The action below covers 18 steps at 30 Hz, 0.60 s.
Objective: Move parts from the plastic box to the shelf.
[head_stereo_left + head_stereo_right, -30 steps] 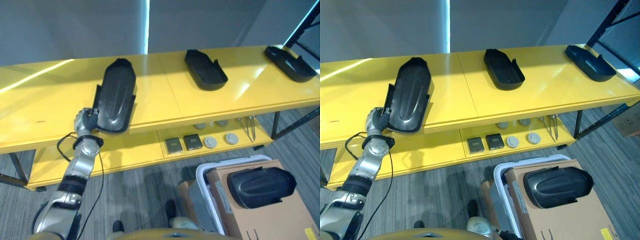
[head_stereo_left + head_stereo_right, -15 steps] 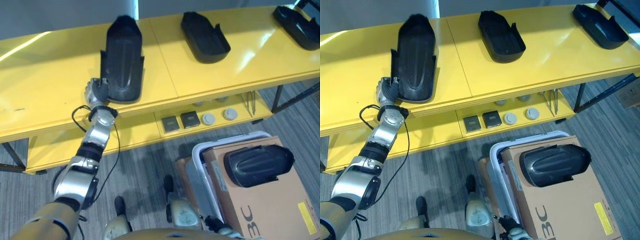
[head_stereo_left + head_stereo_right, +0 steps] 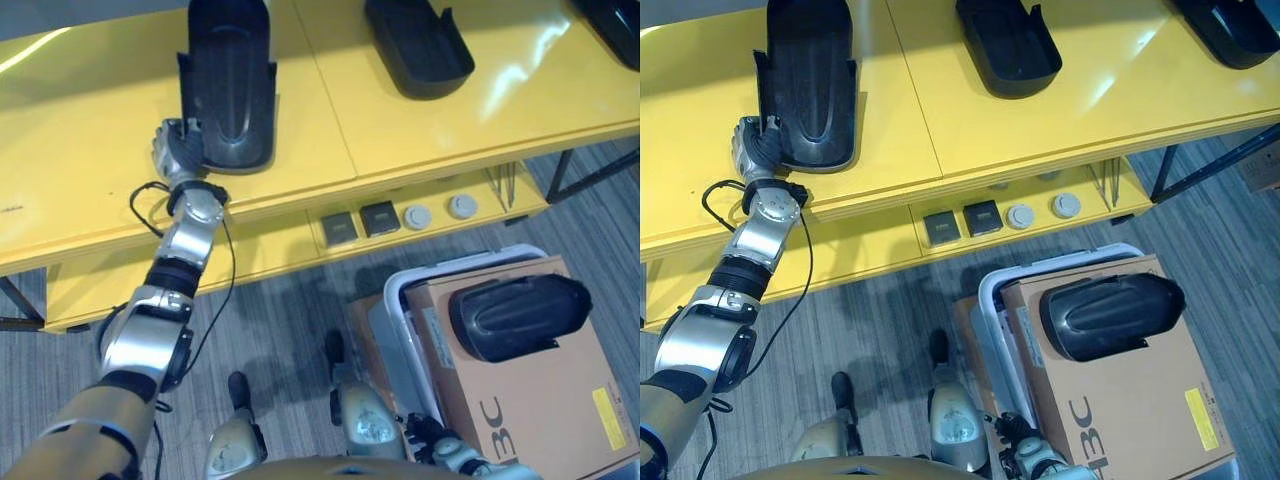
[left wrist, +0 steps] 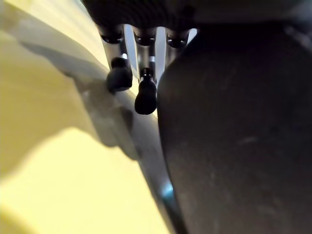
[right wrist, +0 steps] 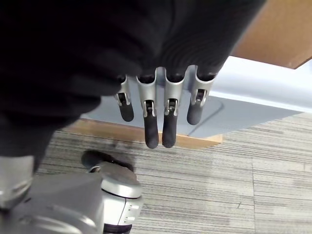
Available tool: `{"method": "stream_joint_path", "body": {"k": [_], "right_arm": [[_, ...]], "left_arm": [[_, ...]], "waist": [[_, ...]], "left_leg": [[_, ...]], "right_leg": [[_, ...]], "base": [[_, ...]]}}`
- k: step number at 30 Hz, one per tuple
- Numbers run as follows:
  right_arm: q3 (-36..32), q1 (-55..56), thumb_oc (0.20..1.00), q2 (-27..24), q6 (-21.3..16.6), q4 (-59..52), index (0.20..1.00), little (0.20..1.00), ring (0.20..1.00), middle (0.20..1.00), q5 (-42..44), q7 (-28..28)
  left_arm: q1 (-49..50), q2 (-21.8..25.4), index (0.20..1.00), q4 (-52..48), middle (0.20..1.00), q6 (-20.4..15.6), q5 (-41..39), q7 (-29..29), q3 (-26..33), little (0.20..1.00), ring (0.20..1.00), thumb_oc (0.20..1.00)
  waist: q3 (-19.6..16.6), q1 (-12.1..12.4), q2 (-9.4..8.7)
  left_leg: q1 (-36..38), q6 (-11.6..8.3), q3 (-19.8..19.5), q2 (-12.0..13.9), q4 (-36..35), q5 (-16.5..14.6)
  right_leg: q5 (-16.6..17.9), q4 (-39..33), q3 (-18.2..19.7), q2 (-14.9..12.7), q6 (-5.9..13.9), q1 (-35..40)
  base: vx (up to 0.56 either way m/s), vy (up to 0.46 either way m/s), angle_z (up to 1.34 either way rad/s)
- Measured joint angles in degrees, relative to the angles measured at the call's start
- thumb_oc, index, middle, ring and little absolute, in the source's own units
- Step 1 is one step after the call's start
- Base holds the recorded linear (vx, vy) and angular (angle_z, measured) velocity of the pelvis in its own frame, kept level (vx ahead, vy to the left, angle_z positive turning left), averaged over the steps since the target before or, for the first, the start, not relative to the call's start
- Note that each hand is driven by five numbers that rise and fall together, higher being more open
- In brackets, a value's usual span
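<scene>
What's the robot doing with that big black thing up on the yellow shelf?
It's putting black parts on the yellow shelf. Its left hand is at the near end of one black part lying on the shelf top. One more part waits on the cardboard in the plastic box. The right hand hangs open, holding nothing.

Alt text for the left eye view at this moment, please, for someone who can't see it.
The robot's left hand grips the near end of a long black part lying on the yellow shelf. A second black part lies further right on the shelf, and another rests on a cardboard box in the plastic box on the floor.
</scene>
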Motion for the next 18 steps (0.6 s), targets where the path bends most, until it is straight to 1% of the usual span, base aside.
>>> {"method": "stream_joint_path", "body": {"k": [5,6,8,9,10,18], "right_arm": [[0.0,-0.04,1.0,0.01,0.0,0.02,1.0,1.0,1.0,1.0,-0.01,0.01],[0.0,-0.04,1.0,0.01,-0.02,0.02,1.0,1.0,1.0,1.0,-0.01,0.01],[0.0,-0.04,1.0,0.01,-0.05,0.02,1.0,1.0,1.0,1.0,-0.01,0.01],[0.0,-0.04,1.0,0.01,-0.06,0.02,1.0,1.0,1.0,1.0,-0.01,0.01],[0.0,-0.04,1.0,0.02,-0.07,0.02,1.0,1.0,1.0,1.0,-0.01,0.02],[0.0,0.02,1.0,0.14,-0.09,0.18,1.0,1.0,1.0,1.0,-0.01,0.01]], "left_arm": [[0.0,-0.02,0.2,0.05,0.2,0.03,0.0,0.27,0.01,0.2,0.2,0.2],[0.0,-0.02,0.272,0.05,0.272,0.03,-0.01,0.32,0.01,0.272,0.272,0.272],[0.0,-0.03,0.755,0.08,0.755,0.02,-0.59,0.69,0.04,0.755,0.755,0.755],[0.0,-0.04,0.94,0.08,0.94,0.0,-0.93,0.83,0.07,0.94,0.94,0.94],[0.0,-0.06,1.0,0.11,1.0,0.04,-1.06,1.02,0.09,1.0,1.0,1.0],[0.07,-0.1,1.0,1.75,1.0,0.04,-1.11,1.14,0.41,1.0,1.0,1.0]], "waist": [[0.0,0.01,0.0],[0.0,0.01,0.0],[0.0,0.01,0.0],[0.0,0.0,0.0],[0.0,0.0,0.0],[-0.01,0.03,0.01]], "left_leg": [[0.01,0.0,0.0,0.04,0.0,0.0],[0.0,0.0,0.0,0.04,0.0,0.0],[0.02,0.0,0.0,0.04,0.0,0.0],[0.03,0.0,0.01,0.04,0.0,0.0],[0.11,0.0,0.0,0.05,0.0,0.0],[1.02,-0.11,0.04,0.33,-0.01,-0.07]], "right_leg": [[0.01,0.01,0.01,0.01,-0.01,0.0],[0.01,0.01,0.01,0.01,-0.01,0.0],[0.02,0.01,0.01,0.02,-0.01,0.01],[0.02,0.01,0.01,0.02,-0.01,0.03],[0.03,0.01,0.0,0.04,-0.02,0.13],[-0.14,-0.06,0.04,0.18,-0.14,0.97]], "base": [[0.0,0.0,0.0],[0.0,0.0,0.0],[0.0,0.0,0.0],[0.0,0.0,0.0],[0.0,0.0,0.0],[0.0,0.0,0.0]]}}
